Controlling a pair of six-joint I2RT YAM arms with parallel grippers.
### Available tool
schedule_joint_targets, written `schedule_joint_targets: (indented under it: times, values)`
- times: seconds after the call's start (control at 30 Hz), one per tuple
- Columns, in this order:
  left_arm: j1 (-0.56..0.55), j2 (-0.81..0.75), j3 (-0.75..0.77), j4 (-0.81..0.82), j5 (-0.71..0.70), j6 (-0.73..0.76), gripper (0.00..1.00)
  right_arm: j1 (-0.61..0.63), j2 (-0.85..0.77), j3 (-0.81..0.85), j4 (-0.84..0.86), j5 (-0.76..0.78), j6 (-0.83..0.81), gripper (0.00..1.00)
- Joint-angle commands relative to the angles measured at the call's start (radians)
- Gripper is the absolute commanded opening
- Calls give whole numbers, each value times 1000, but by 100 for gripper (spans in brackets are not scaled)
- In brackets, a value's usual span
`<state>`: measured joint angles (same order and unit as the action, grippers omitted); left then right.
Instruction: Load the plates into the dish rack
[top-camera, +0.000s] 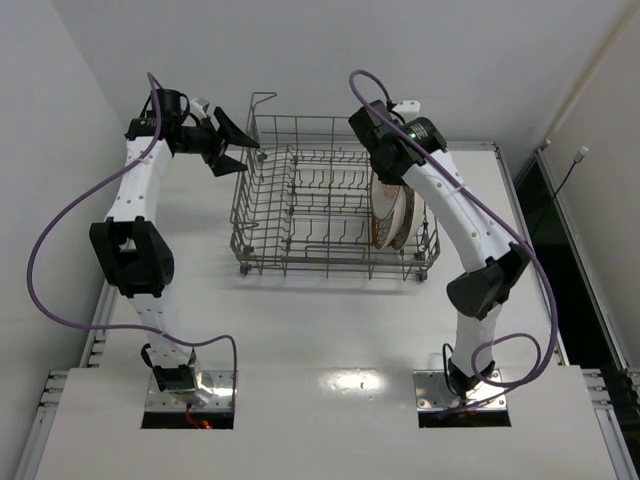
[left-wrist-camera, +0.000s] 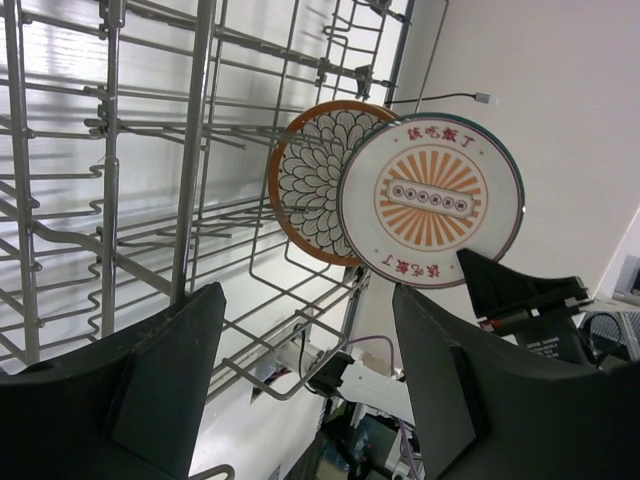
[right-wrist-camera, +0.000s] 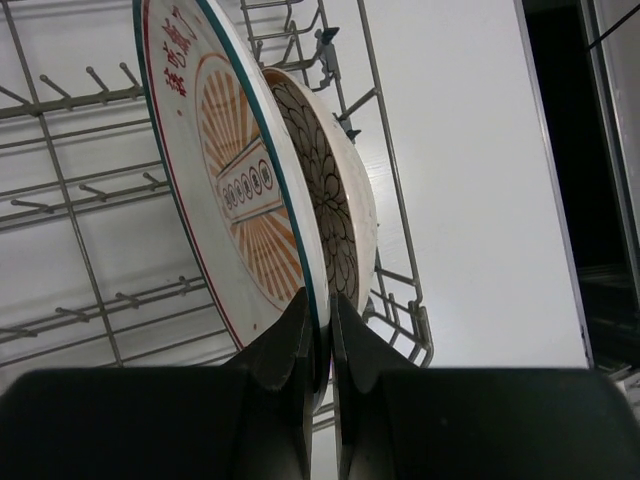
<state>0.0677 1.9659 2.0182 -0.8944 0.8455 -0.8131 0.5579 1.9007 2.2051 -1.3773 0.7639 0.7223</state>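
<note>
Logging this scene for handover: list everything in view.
rack: one, grey wire, mid-table
petal plate: one, brown-rimmed, on edge at the rack's right end
orange plate: one, white with an orange motif, on edge just left of the petal plate
table: one, white, under the rack
cables: two, purple, one along each arm
arms: two, white and black, bases at the near edge
left gripper: black, open, by the rack's back-left corner
right gripper: black, shut on the orange plate's rim

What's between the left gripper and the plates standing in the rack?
Only the wire wall and bare tine rows of the dish rack. The top view shows this between the left gripper and the plates.
</note>
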Motion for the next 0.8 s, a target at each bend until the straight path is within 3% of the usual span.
schedule_joint_targets:
  times: [0.0,0.2,0.47,0.77]
  values:
    - [29,8,36,-32,10,31,65,10,37,27,-32,123,-30,0]
    - [49,8,36,-41,1,31,65,29,124,70,-32,143,-49,0]
    - [67,-10,25,-52,-8,43,65,48,179,10,-13,163,-49,0]
    - [76,-19,16,-61,-8,43,65,66,215,-73,24,69,-20,0]
